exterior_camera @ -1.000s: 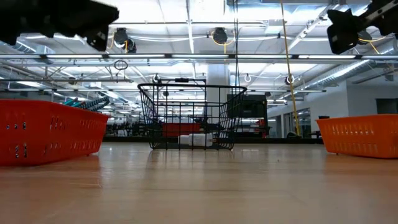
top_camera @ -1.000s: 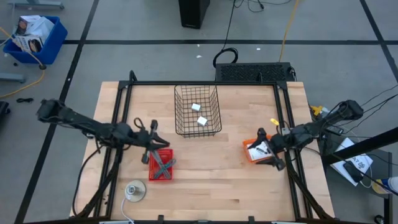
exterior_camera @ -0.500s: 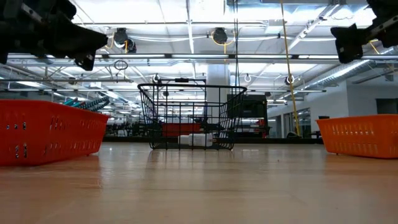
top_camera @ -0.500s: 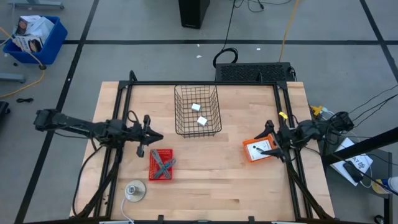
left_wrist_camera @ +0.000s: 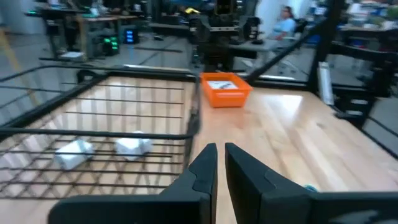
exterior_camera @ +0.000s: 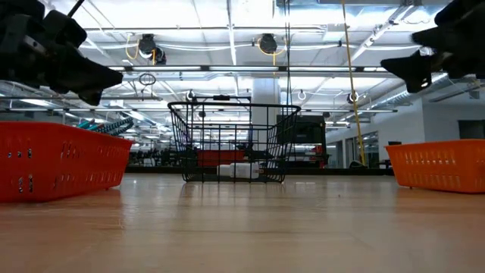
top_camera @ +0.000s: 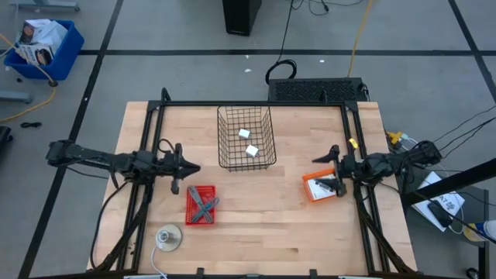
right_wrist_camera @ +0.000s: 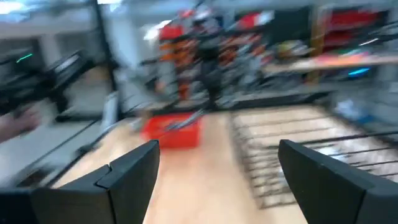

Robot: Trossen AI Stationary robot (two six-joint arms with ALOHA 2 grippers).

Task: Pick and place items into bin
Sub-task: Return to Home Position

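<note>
My left gripper [top_camera: 192, 167] [left_wrist_camera: 221, 163] is shut and hovers level just beyond the red tray [top_camera: 189, 209], pointing toward the table's right. In that tray a grey tool [top_camera: 200, 200] and a thin teal tool [top_camera: 208, 207] lie crossed. My right gripper [top_camera: 326, 170] [right_wrist_camera: 217, 163] is open above the orange tray [top_camera: 308, 191], pointing toward the table's left; white cards [top_camera: 319, 184] lie in that tray. Two white cubes [top_camera: 244, 133] [top_camera: 251, 150] rest on the floor of the black wire basket [top_camera: 219, 139] [exterior_camera: 231, 144], and they also show as cubes [left_wrist_camera: 74, 151] [left_wrist_camera: 134, 144] in the left wrist view.
A round grey disc [top_camera: 168, 238] lies near the table's near-left corner. A black frame rail [top_camera: 151, 139] runs along the left side and another rail [top_camera: 358, 139] along the right. Bare wood [top_camera: 256, 225] stretches between the trays and the near edge.
My left gripper has drawn back from over the red tray toward the far edge and levelled out, now pointing right. My right gripper has swung from over the orange tray's near side toward the far edge and turned to point left.
</note>
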